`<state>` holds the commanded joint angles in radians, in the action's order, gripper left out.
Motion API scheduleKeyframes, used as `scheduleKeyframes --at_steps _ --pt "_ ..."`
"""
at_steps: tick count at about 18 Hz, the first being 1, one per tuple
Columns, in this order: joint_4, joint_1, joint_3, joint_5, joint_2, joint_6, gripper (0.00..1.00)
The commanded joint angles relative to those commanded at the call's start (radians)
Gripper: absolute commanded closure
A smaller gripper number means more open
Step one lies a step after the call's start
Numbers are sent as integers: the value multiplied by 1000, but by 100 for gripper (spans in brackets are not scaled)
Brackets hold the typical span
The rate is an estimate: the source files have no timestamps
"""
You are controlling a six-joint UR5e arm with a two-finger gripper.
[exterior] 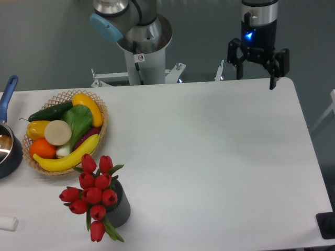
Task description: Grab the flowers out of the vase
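- The bunch of red tulip buds with green leaves [94, 198] stands in the small dark grey ribbed vase [120, 209] near the front left of the white desk [209, 157]; the blooms spread wider than the vase and hide most of its mouth.
- The lowest bud and a green leaf droop over the vase's front side, towards the desk's near edge.
- The black two-finger gripper [255, 73] hangs at the far right, over the back edge of the desk — well apart from the flowers, on the opposite side of the surface.
- Its fingers [272, 78] point downward and stand spread apart, with nothing between them; a small blue light glows on the wrist above.
- Just behind and left of the vase sits a round woven basket [102, 112] heaped with fruit and vegetables — a yellow banana [65, 158], an orange [42, 149], a dark green cucumber [49, 111], a yellow pepper and a pale round slice among them.
- The topmost tulips come close to the basket's front rim.
- At the left edge, a dark pot with a blue handle [8, 91] is partly cut off by the frame.
- A small white object [7, 223] lies at the front left corner; what it is cannot be made out.
- The arm's grey base column [142, 57] rises behind the desk's back edge.
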<state>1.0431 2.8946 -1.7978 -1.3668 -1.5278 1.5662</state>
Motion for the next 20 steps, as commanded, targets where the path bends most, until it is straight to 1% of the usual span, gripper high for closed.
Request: scheduleKeyframes --at_steps 5,10,20 --pt "-11 6 -5 32 -3 -3 0" --pt "-11 11 -11 20 8 -3 0" --pt "-11 8 -14 15 11 -2 0"
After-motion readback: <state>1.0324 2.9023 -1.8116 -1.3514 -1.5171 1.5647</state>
